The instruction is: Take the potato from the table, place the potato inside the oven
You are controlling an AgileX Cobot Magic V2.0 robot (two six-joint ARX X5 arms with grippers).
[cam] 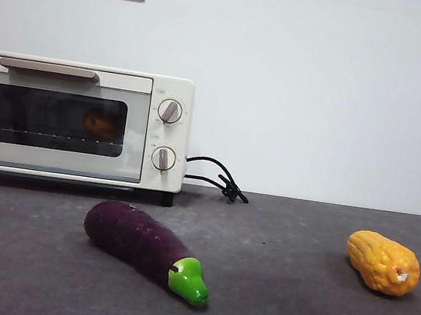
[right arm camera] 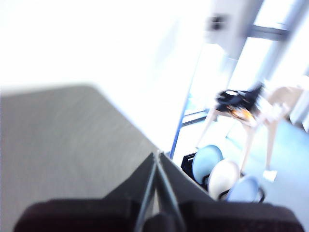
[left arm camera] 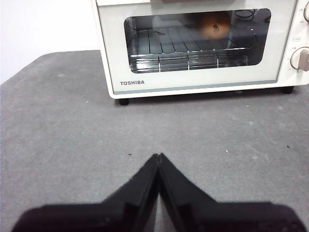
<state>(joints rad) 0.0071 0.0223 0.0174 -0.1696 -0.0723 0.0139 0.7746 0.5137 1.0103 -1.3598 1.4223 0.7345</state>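
Potato (left arm camera: 215, 25) inside closed oven (left arm camera: 193, 79), well beyond left fingers (left arm camera: 158, 156) pressed together, empty | right fingers (right arm camera: 157, 154) likewise | placement looks done; next: stay clear.

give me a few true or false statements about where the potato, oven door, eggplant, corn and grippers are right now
1. The potato sits on the rack inside the oven. True.
2. The oven door is hanging open. False: it is shut, and the potato shows through the glass.
3. The eggplant lies on the table in front of the oven. True.
4. The corn cob is inside the oven beside the potato. False: it lies on the table, well away from the oven.
5. The left gripper holds the potato. False: its jaws are shut on nothing, over bare table facing the oven.
6. The right gripper is shut and empty, near the table's edge. True.
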